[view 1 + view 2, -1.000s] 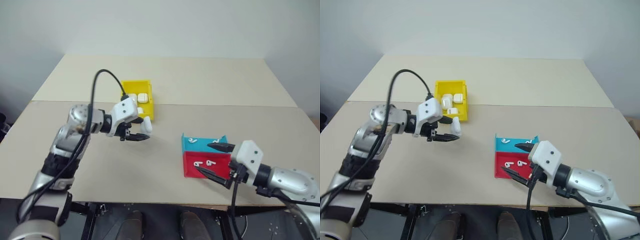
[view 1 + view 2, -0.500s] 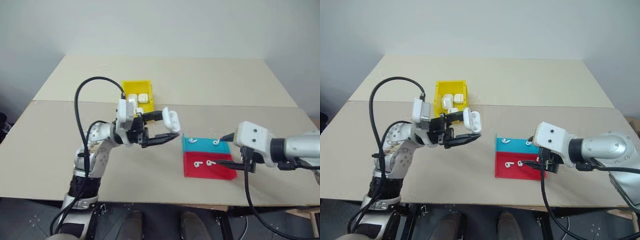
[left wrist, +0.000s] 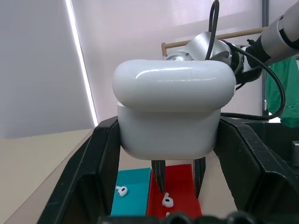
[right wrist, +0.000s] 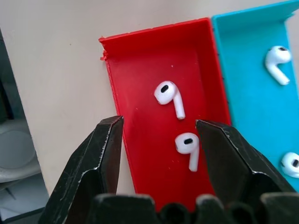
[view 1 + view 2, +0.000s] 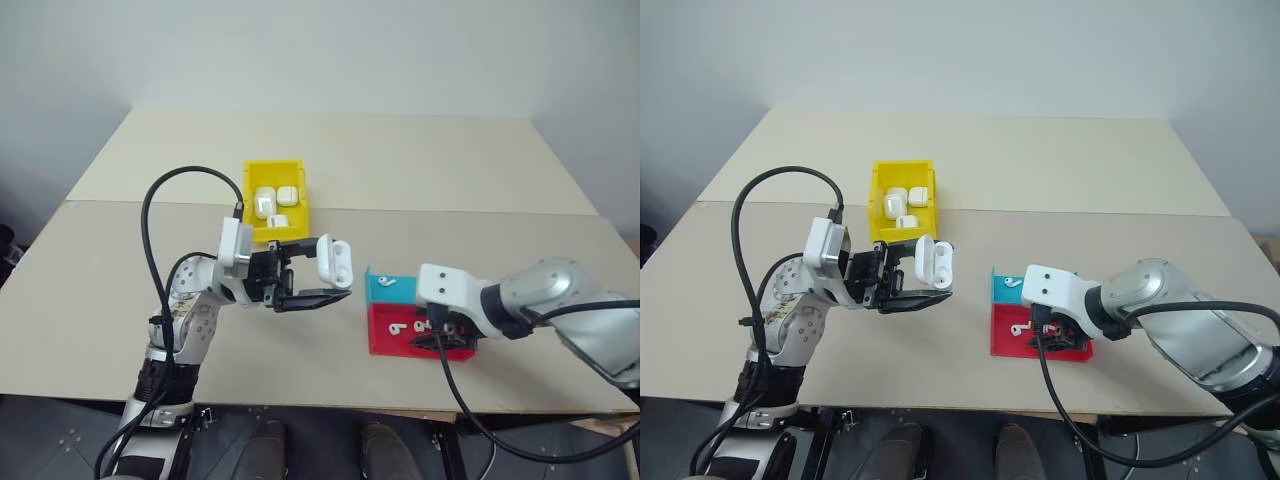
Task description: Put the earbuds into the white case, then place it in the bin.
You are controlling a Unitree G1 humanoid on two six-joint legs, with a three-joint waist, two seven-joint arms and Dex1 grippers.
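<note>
On the left half of the bench (image 5: 100, 300), the left end effector (image 5: 325, 280) is closed around the white case (image 5: 334, 262), holding it clear of the surface with bare bench under and in front of it. Behind it, near the seam between the two boards, the yellow bin (image 5: 252, 180) stands with several white cases inside, its walls well apart from the held case. To the right, a blue tray (image 5: 385, 292) and a red tray (image 5: 385, 343) lie edge to edge. The right end effector (image 4: 159, 140) hangs over the red tray, its black fingers (image 4: 100, 154) spread wide on either side of two earbuds (image 4: 169, 95) without touching them; two more earbuds lie in the blue tray.
</note>
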